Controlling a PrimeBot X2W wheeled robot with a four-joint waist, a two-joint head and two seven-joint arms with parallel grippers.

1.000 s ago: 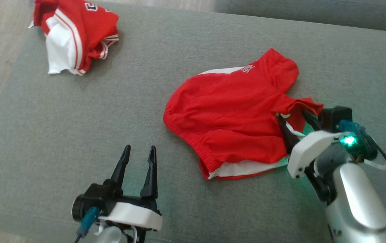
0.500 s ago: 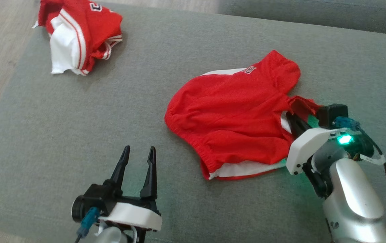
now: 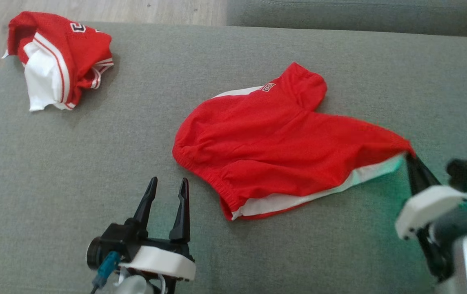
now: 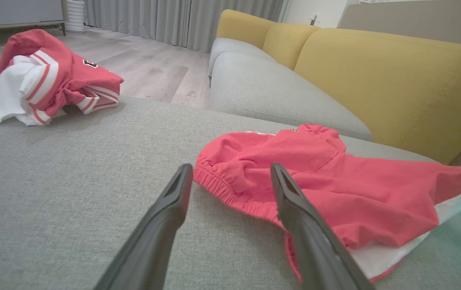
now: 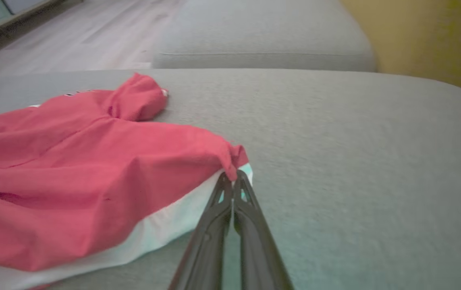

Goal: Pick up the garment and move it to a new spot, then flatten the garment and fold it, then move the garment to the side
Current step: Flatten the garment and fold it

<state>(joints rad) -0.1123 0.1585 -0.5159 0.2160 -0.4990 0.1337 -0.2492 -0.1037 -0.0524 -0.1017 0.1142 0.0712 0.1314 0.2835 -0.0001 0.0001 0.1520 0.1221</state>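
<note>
**Op:** What moved?

**Eng:** The right corner of the garment (image 3: pixel 282 147). A second ago it was bunched between the spread fingers of your right gripper (image 3: pixel 411 157). Now that corner is drawn out to a point toward the right. The fingers are pressed together, pinching the red hem where it meets the white lining. The head view has also swung, so ignore the apparent drift of everything else.

**Op:** Meaning for the task?

**Eng:** My read is that the grip is made and the flattening pull has begun. The right side lies smoother. The banded left end looks puckered, so that end probably needs a pull too.

**Op:** Where's it sitting?

**Eng:** In the middle of the sofa cushion (image 3: pixel 94 171), with the body resting on it and only the pinched corner pulled taut. Your left gripper (image 3: pixel 167 183) is spread and holds nothing. It's near the banded end, not touching.

**Op:** Count?

**Eng:** There are two red pieces. One is the garment you hold. The other is a crumpled red-and-white jersey (image 3: pixel 54 61) at the cushion's far left corner, well apart. There are two grippers. One cushion sits under both pieces, and a yellow backrest (image 4: pixel 395 80) stands behind.
</note>
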